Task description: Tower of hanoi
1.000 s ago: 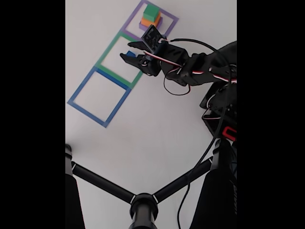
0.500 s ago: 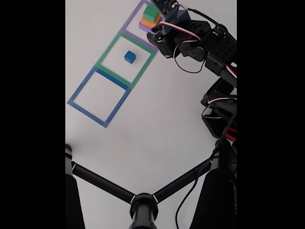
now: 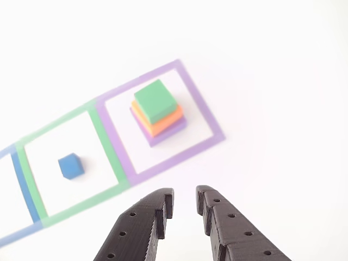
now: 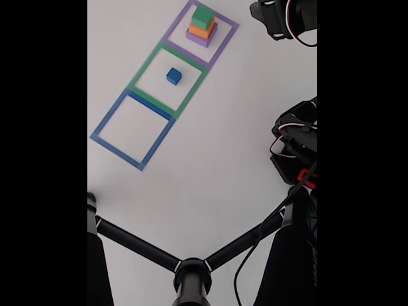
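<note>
The blue cube sits alone inside the green square outline, flat on the white bench; in the fixed view the same cube lies near the middle of that outline; the other three blocks stand stacked inside the purple square outline, green block on top, orange block under it, purple slab at the bottom, each one squarely on the next; the blue square outline holds nothing.

The end effector hangs above the bench just outside the near edge of the purple outline, its two black fingers apart with a narrow gap between the tips and nothing between them; it touches no block.

As a judgement, the smallest piece is already parked on the middle square and the step in hand is the second move of the puzzle, fetching the green block; the next move calls for carrying the end effector forward over the stack, widening the fingers enough to straddle the green block, and coming down only as deep as that top block so the orange one beneath is not caught or dragged; the free blue outline looks the likely destination.
</note>
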